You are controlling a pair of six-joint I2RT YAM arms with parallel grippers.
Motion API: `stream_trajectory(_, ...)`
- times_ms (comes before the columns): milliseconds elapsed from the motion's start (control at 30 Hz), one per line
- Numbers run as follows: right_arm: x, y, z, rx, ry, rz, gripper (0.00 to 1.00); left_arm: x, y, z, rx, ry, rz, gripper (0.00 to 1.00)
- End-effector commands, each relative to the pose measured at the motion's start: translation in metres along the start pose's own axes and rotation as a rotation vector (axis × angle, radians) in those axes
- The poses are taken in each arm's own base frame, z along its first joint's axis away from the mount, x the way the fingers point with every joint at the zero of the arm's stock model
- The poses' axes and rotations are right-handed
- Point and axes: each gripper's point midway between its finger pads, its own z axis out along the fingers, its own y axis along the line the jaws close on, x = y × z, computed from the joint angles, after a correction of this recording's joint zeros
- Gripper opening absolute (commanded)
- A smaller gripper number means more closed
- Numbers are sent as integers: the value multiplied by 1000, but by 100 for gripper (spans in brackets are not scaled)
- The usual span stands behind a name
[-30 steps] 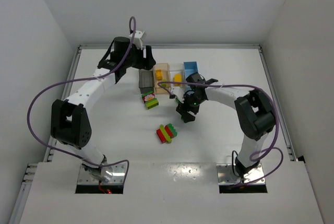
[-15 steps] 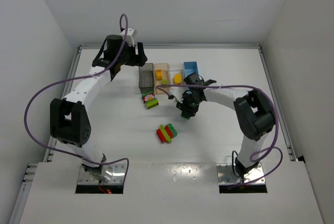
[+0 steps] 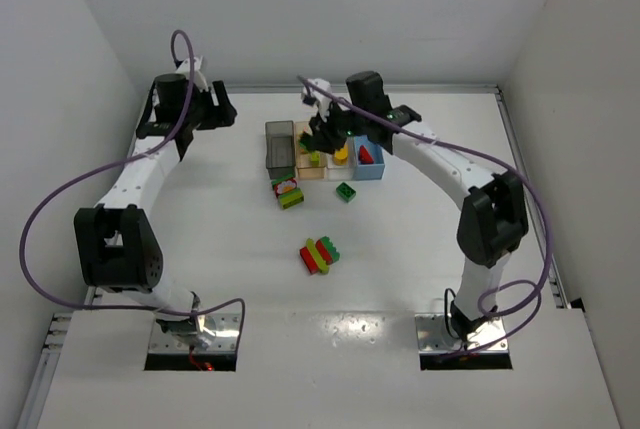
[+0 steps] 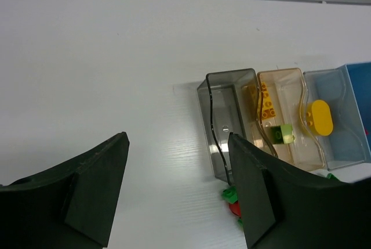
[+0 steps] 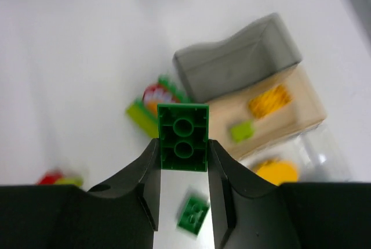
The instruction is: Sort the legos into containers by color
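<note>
Evidently the right tool point(image 5: 184, 144) pinches a dark green brick point(image 5: 184, 137) aloft just right of the dark grey bin point(image 5: 237, 66), probably for dropping; the left tool point(image 4: 177, 168), spread wide, hangs clear leftward.

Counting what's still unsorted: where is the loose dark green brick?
Top view: the loose dark green brick lies on the table just on the near side of the clear bin, right of the mixed clump.

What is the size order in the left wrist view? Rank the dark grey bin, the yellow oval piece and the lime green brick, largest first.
1. dark grey bin, by far the largest
2. yellow oval piece
3. lime green brick, somewhat smaller than the oval
All three lie about equally far from the camera, so the order looks safe.
</note>
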Motion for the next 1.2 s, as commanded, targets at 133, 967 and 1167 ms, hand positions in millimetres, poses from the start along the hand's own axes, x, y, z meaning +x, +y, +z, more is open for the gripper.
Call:
stream_trajectory(133,-63,-48,69,-12,-179,179,2,-18,0,-17,4,-68,-3,75)
stream_trajectory(967,-58,-40,118,-47,-138,241,64,-3,-12,-1,123,-11,22,75)
stream_trajectory(1167,-87,-82,37,172,-189,225,64,10,-100,13,380,28,228,75)
